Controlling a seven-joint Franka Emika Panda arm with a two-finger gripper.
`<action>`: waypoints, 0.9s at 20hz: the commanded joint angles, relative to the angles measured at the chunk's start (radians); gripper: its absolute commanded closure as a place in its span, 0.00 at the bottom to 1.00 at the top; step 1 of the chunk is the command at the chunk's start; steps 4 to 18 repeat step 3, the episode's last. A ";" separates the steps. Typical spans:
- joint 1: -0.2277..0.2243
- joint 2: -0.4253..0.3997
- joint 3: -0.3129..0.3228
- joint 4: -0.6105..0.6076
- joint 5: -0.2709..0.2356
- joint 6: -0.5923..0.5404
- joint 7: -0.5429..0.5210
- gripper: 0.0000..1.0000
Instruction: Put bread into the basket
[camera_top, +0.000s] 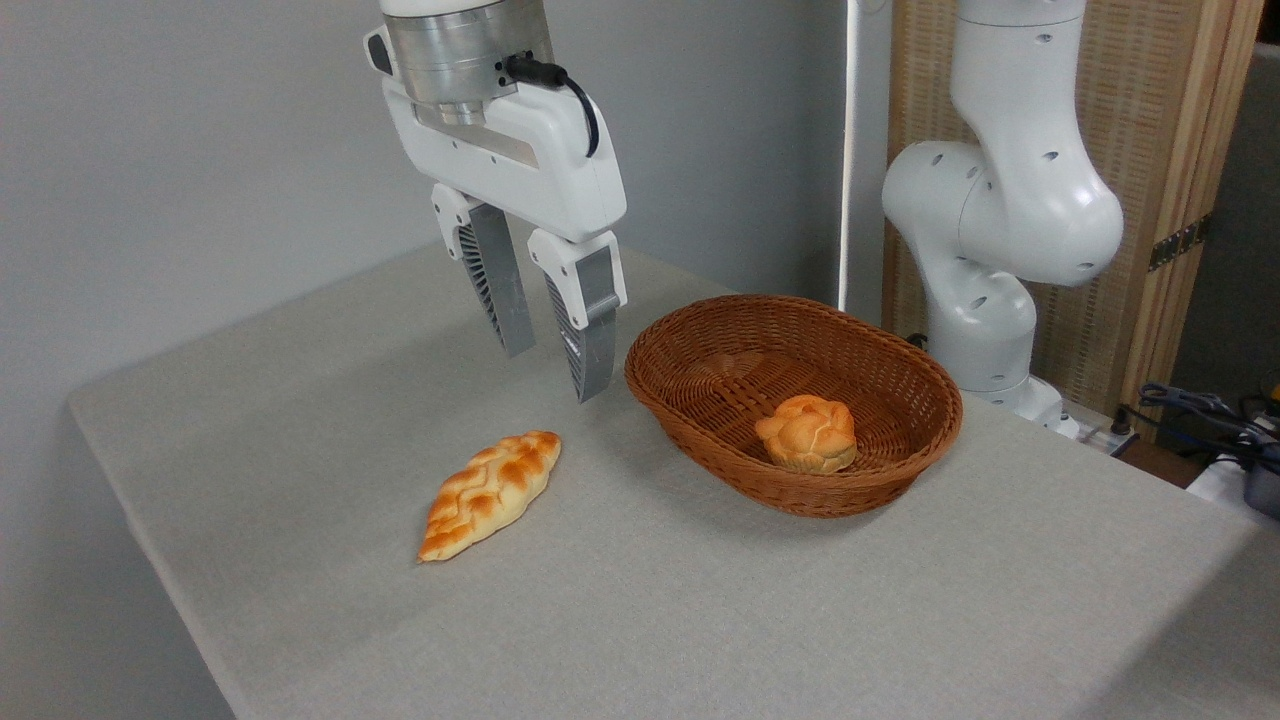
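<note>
Bread in basket, front-right | tool fully open, empty, above table | loaf outside

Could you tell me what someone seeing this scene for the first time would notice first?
Most likely the big white gripper, hanging open and empty above the table, left of the basket. Next, the brown wicker basket right of centre, with the small round bun already lying inside it. Then the long braided loaf, alone on the cloth, in front of the gripper.
</note>
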 joint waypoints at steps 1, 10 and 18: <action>0.009 -0.012 -0.004 -0.013 0.002 0.017 0.023 0.00; 0.009 -0.013 0.002 -0.012 0.000 0.018 0.023 0.00; 0.009 -0.013 0.002 -0.012 0.000 0.018 0.023 0.00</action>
